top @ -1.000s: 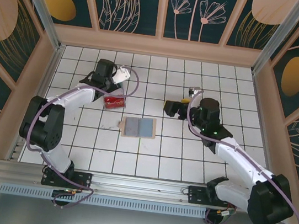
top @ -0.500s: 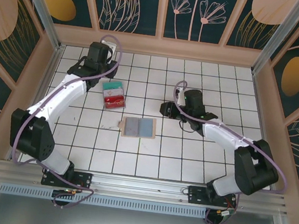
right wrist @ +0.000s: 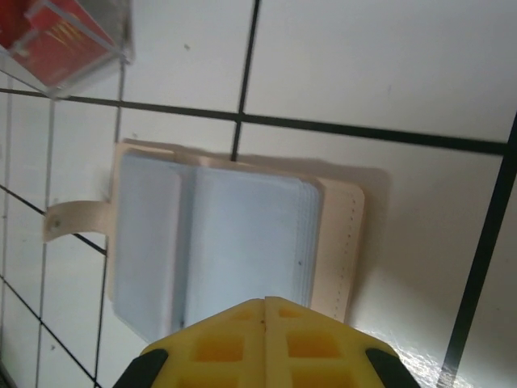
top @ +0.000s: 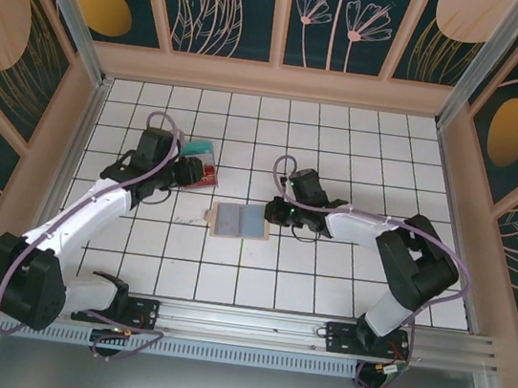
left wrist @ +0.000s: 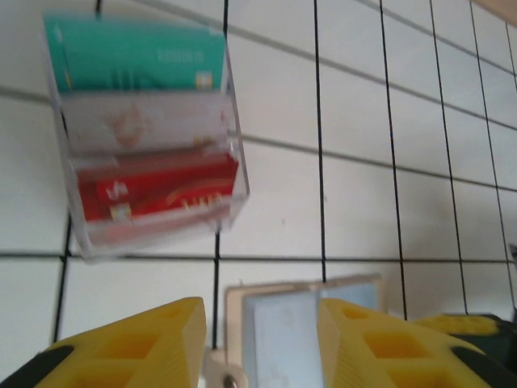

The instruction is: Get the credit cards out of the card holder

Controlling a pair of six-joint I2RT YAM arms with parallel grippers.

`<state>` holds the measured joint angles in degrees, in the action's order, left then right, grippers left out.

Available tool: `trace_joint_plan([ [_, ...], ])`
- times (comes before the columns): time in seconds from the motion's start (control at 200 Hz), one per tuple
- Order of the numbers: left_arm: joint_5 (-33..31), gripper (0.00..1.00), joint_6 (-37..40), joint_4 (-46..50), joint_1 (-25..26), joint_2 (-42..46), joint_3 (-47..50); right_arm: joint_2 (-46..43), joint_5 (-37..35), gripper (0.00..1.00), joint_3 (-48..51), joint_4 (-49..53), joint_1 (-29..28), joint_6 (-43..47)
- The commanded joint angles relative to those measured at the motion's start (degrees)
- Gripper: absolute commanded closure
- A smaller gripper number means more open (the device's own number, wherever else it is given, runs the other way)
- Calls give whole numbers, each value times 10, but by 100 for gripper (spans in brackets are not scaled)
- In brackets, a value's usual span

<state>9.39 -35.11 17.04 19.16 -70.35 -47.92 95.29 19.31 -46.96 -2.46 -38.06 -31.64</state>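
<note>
The card holder (top: 239,220) lies open on the tiles, tan with a blue-grey inner panel (right wrist: 234,242) and a strap tab on its left side. The teal credit card (left wrist: 133,56) and the red credit card (left wrist: 161,190) sit in a clear tiered plastic stand (top: 203,162), with a pale card between them. My left gripper (left wrist: 262,339) is open, its yellow fingers (left wrist: 133,343) spread beyond the holder's far left corner. In the top view the left gripper (top: 188,172) is beside the stand. My right gripper (right wrist: 265,311) is shut and empty, its tip over the holder's right half (top: 276,212).
The white tiled table (top: 362,151) is walled by wooden panels on three sides. The stand's red corner (right wrist: 56,36) lies just beyond the holder's far left. Open tiles stretch to the right and along the front of the table.
The left arm swung back from the far wall and came in beside the stand, now facing the holder. The right gripper moved left to the holder's right edge.
</note>
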Motion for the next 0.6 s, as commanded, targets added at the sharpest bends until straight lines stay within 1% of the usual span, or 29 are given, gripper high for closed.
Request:
trace_joint_plan([
  [0.0,38,57,-75,-48,24,21,37,10,-26,100,6,14,-9,-25],
  [0.13,39,56,-113,-81,67,24,75,11,-48,100,10,28,-10,-30],
  [0.19,40,55,-132,-100,83,20,92,15,-47,100,13,29,-10,-28],
  [0.33,42,55,-168,-142,108,11,120,26,-44,100,18,29,-10,-27],
  [0.596,50,54,-186,-177,136,-33,133,46,-47,100,24,25,-12,-28],
])
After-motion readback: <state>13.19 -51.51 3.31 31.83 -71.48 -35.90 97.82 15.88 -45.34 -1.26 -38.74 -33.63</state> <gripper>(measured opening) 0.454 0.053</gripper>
